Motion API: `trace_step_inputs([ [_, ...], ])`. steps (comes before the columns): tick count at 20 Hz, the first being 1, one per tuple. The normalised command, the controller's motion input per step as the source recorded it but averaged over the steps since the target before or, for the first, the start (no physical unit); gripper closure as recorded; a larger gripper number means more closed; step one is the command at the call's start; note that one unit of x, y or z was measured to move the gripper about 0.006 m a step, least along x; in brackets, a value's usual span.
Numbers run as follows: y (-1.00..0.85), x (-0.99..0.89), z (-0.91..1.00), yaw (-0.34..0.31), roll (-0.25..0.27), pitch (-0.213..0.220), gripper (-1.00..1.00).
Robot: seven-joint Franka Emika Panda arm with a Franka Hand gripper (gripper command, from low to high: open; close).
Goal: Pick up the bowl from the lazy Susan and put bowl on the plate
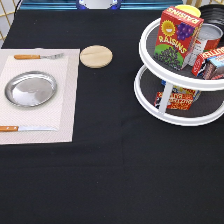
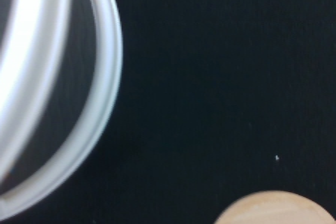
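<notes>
While the end effector is out of view, bowl (image 1: 216, 14) sits atop lazy Susan (image 1: 150, 102).

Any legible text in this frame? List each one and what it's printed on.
"RAISINS": red raisin box on the top tier of the lazy Susan.
Red packet on the top tier at the exterior view's right: white lettering, cut off, unreadable.
Box on the lower tier: print too blurred to read.
Plate, wooden disc: no text.
End effector not visible in the exterior view.
</notes>
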Motion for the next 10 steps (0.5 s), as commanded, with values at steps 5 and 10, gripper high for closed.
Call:
trace_step_inputs([
  [5, 0.44, 0.71, 0.27, -0.044, 0.085, 0.030, -1.00],
  [10, 0.42, 0.66, 0.26, -0.024, 0.150, 0.010, -1.00],
])
